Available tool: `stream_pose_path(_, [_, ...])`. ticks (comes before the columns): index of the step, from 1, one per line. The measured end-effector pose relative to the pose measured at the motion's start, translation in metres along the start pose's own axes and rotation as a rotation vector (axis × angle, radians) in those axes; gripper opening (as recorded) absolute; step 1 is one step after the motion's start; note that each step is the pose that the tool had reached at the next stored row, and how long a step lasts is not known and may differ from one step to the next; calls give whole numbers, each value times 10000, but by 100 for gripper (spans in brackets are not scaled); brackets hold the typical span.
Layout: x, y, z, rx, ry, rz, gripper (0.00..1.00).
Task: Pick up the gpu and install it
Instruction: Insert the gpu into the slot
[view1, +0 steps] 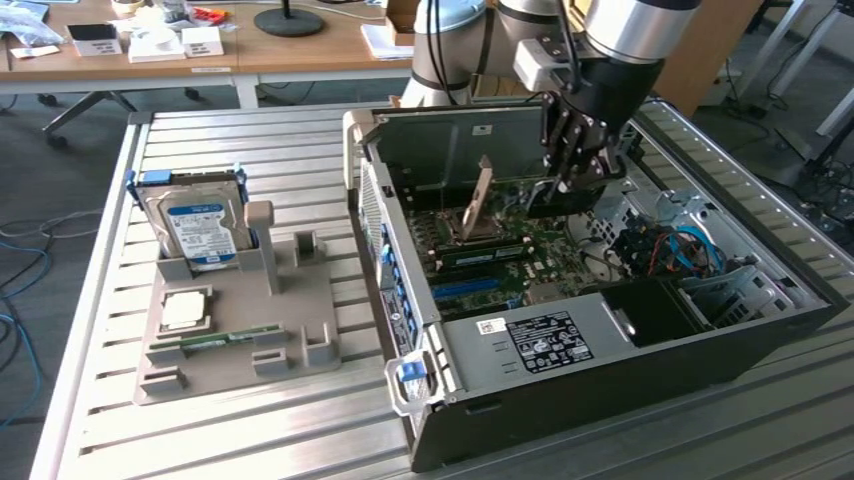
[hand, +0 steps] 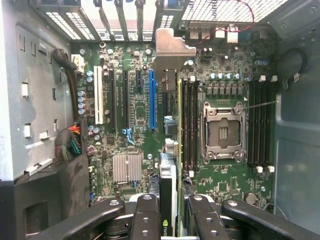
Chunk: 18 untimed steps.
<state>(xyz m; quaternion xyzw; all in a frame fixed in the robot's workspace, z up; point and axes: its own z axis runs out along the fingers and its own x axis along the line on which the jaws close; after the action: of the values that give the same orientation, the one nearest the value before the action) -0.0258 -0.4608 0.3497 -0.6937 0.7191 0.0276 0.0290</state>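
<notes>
Black gpu (hand: 168, 172) sits edge-on, clamped between the jaws of the gripper (hand: 172, 206).

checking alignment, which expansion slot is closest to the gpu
The black slot, right beside the gpu; the blue slot, white slot and other black slots lie farther away.

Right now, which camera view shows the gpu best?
The wrist view. The gpu runs edge-on from the end effector gripping it to its silvery bracket, with the motherboard and its blue slot behind. The exterior view shows the card's dark face under the end effector, inside the open computer case.
</notes>
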Motion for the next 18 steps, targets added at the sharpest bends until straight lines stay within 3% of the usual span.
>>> stream_pose_path(18, [4, 58, 16, -1, 1, -3, 27])
